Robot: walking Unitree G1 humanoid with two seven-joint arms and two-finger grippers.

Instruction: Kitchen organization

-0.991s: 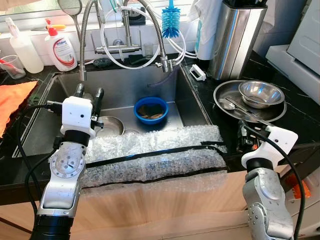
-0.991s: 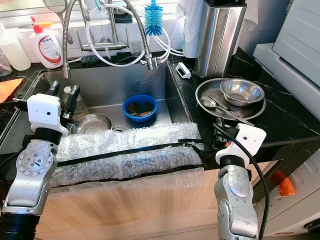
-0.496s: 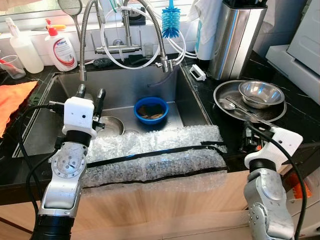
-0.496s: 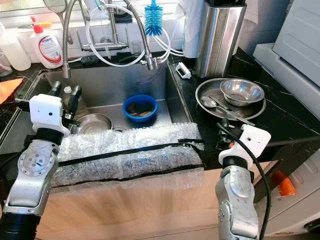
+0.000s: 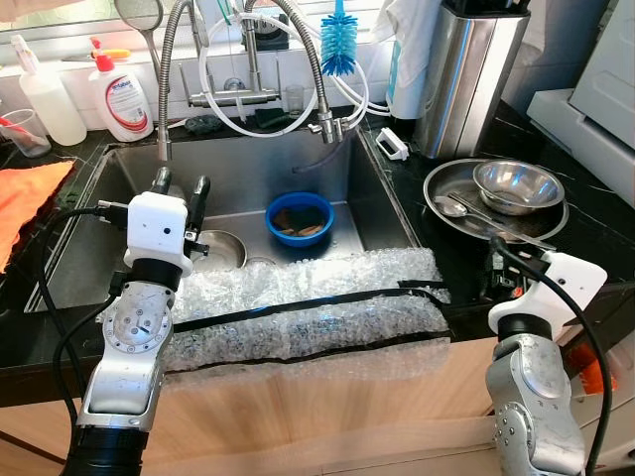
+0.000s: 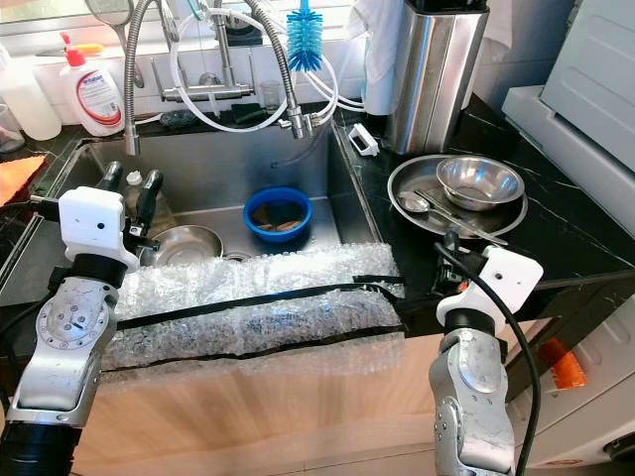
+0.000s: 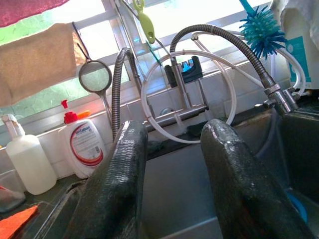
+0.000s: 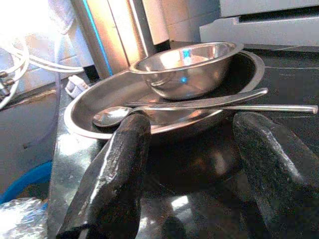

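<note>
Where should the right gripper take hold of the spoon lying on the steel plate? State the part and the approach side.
Probably the handle end of the spoon: it juts past the rim of the steel plate with free space beneath, while its bowl lies in the plate beside the small steel bowl. The open right gripper already faces it from the counter's front edge.

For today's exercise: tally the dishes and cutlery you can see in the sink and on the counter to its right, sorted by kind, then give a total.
Steel bowls: 2, one on the plate, one in the sink
Blue bowl: 1, in the sink
Steel plate: 1
Spoon: 1
Fork: 1
Total: 6
</note>
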